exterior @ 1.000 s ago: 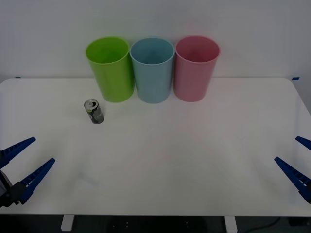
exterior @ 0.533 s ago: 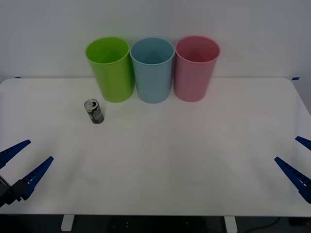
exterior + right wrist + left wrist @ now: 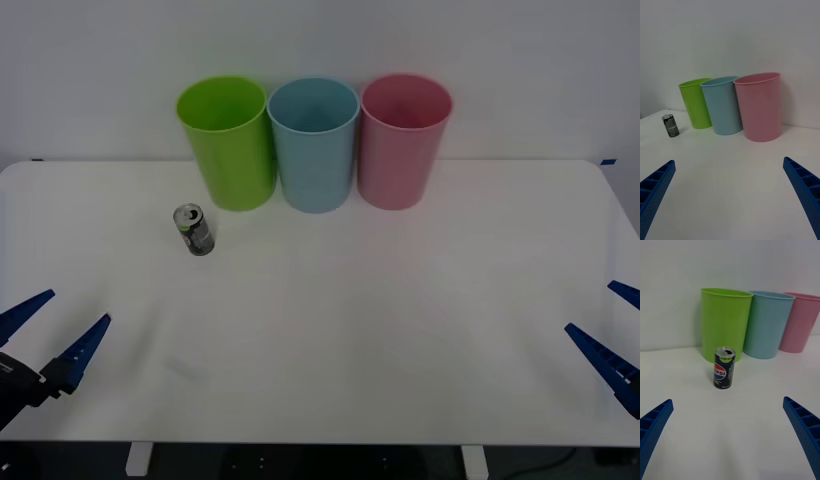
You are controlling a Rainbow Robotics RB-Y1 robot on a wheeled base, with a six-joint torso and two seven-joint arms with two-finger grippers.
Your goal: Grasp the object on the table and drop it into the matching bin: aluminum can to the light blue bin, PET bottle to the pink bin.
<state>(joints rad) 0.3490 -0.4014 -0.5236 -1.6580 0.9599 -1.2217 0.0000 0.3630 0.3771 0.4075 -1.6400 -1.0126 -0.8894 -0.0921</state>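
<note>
Left gripper [image 3: 55,325] well above near left corner of white table [image 3: 400,330], fingers spread wide, holding nothing. Pepsi can [image 3: 193,229] upright on table, well ahead of that gripper, just in front of lime green bin [image 3: 229,143], apart from it. Light blue bin [image 3: 314,143] next in back row, then pink bin [image 3: 402,140], rims nearly touching. Right gripper [image 3: 615,330] at far right edge, fingers parted, empty.
</note>
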